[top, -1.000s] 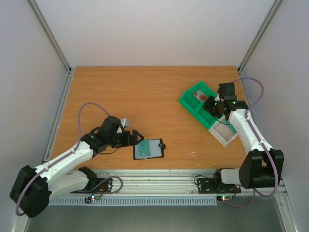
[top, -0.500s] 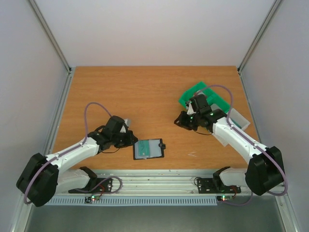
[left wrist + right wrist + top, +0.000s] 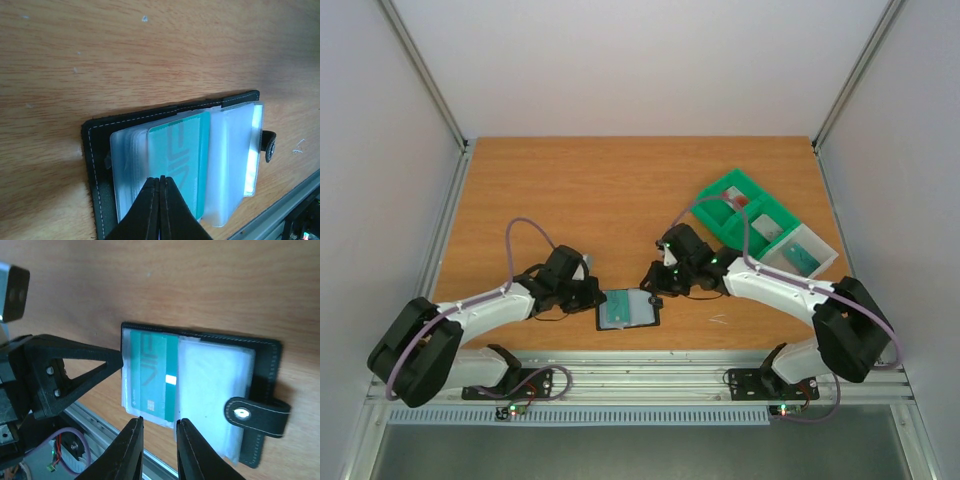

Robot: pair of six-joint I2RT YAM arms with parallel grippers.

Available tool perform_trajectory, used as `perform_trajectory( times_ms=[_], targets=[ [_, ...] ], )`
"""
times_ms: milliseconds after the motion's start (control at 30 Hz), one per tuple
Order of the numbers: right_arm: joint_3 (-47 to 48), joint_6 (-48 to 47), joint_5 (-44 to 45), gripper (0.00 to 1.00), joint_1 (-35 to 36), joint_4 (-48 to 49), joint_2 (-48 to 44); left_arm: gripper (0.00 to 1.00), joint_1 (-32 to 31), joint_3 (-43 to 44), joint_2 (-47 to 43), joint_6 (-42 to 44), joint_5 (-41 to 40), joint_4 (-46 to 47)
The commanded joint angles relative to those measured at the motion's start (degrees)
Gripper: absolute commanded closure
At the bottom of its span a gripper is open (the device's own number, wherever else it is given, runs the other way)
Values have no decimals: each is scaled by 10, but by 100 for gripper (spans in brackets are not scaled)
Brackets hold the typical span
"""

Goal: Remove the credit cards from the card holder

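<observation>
- Because the card holder (image 3: 628,308) lies open and flat on the table (image 3: 570,200), close to the near edge and between the two arms, its clear sleeves (image 3: 215,385) are turned upward. Its snap strap (image 3: 255,412) hangs off one side.
- A teal-green card (image 3: 152,380) is seen in the sleeve stack on the side away from the strap. One short edge appears to stand slightly proud of the plastic, though this cannot be settled from the wrist views.
- The left gripper (image 3: 160,182) is seen with its fingers pressed together, the tips resting on that half of the holder. It is judged to be pinning the holder down.
- The right gripper (image 3: 160,427) has its fingers parted by a narrow gap with nothing between them, and it is still moving in above the holder's strap side.
- The card is judged light, thin, stiff and glossy, so it may slip between the pads. It is best taken across the exposed edge and drawn out along the sleeve.
- The holder is light and pliable, and would probably be dragged along if it were not held.
- A pale card (image 3: 735,199) with a red mark lies in a compartment of the green tray (image 3: 715,215), well apart from the holder.
</observation>
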Motion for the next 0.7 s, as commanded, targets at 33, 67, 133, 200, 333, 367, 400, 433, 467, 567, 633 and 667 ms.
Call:
perform_trajectory(
  times_ms=[33, 67, 133, 200, 333, 367, 400, 433, 467, 567, 633, 667],
  targets=[
    [-7, 28, 12, 79, 39, 67, 38, 100, 2, -16, 8, -1, -6, 38],
    [-6, 28, 11, 79, 44, 72, 48, 100, 2, -16, 10, 0, -6, 38],
    [-6, 30, 6, 79, 50, 83, 62, 100, 2, -18, 13, 2, -7, 38],
    [-8, 35, 3, 79, 56, 97, 72, 100, 2, -19, 15, 4, -7, 37],
    [-4, 43, -3, 80, 67, 118, 93, 100, 2, -23, 13, 5, -9, 37],
    [-2, 45, -5, 80, 70, 120, 100, 100, 2, -23, 13, 6, -10, 37],
    [-1, 46, -7, 80, 72, 123, 105, 99, 2, -23, 13, 6, -11, 37],
    [-1, 48, -9, 80, 72, 126, 111, 100, 2, -24, 13, 6, -11, 37],
    [-1, 50, -11, 80, 73, 129, 117, 100, 2, -25, 13, 6, -12, 38],
    [-1, 51, -12, 80, 74, 134, 128, 100, 2, -28, 15, 5, -15, 39],
    [-3, 50, -12, 80, 74, 136, 136, 99, 2, -29, 16, 4, -15, 40],
    [-2, 50, -12, 80, 74, 136, 141, 100, 3, -30, 16, 4, -15, 40]
  ],
)
